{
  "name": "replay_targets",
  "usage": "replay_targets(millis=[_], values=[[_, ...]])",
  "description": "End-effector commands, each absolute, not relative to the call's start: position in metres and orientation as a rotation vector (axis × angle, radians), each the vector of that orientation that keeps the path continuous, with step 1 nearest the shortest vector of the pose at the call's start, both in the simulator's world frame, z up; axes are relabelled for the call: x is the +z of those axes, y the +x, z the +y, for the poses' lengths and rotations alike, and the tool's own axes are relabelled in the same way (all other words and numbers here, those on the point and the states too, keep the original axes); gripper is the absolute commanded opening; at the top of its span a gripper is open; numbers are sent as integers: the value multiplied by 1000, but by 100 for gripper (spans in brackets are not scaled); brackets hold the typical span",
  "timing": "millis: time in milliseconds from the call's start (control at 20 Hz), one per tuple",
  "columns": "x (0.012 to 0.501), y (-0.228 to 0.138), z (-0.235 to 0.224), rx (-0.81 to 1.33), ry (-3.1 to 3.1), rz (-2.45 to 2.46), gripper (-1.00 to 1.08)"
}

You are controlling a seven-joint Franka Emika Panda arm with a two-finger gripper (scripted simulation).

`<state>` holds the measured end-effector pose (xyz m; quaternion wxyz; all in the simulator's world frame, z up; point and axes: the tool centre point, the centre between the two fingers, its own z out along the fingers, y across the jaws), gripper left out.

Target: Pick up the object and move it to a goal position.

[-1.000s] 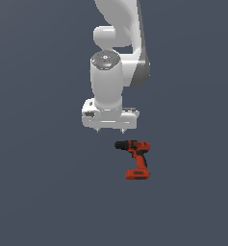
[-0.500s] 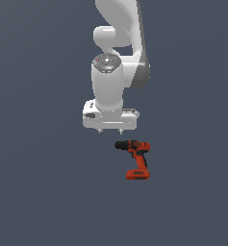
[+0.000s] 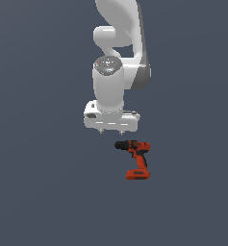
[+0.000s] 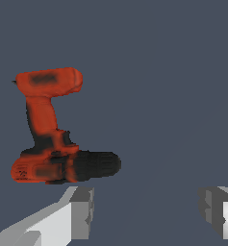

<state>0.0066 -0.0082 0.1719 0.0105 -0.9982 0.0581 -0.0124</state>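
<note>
The red-orange drill [image 3: 136, 158] lies on its side on the grey floor, black chuck pointing to the exterior view's left, battery base toward the front. My white gripper [image 3: 111, 130] hangs above and behind it, a little to the exterior view's left, with only the short fingertips showing under the hand. In the wrist view the drill [image 4: 50, 144] lies just beyond my gripper [image 4: 149, 211]. One finger [image 4: 79, 214] sits close to the chuck. The fingers stand wide apart with nothing between them.
A plain dark grey floor [image 3: 43, 192] surrounds the drill. The white arm [image 3: 118, 43] rises behind the gripper. No goal marker shows.
</note>
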Motion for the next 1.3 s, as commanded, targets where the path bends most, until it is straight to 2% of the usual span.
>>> replay_targets(millis=[0,1250], values=[[169,6,-6,-39,-3107,236,68],[116,2,27,-22,-2808,1211,68]])
